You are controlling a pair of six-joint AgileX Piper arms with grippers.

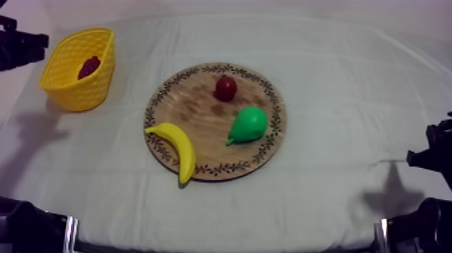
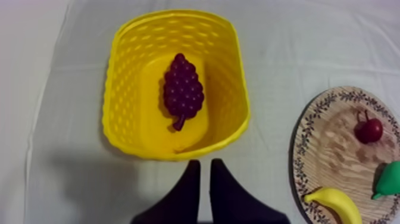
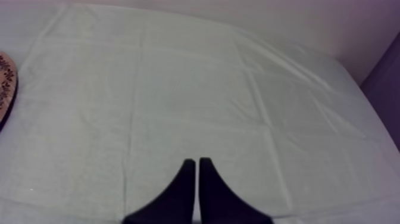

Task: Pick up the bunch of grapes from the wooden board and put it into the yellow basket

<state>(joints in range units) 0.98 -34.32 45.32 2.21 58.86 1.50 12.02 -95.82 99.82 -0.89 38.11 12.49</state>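
The dark purple bunch of grapes (image 2: 183, 90) lies flat on the floor of the yellow basket (image 2: 122, 101), stem toward my left gripper (image 2: 204, 170). That gripper hovers just outside the basket's near rim, shut, holding nothing. From above, the grapes (image 1: 89, 66) sit inside the basket (image 1: 75, 99) at the far left, with my left gripper (image 1: 42, 40) beside it. My right gripper (image 3: 197, 162) is shut and empty over bare cloth, low at the right edge (image 1: 413, 159).
The round wooden board (image 1: 195, 107) in the middle of the table carries a small red fruit (image 1: 225, 88), a green pear (image 1: 249, 124) and a banana (image 1: 176, 149) lying over its front-left rim. Open cloth lies between board and basket, and to the right.
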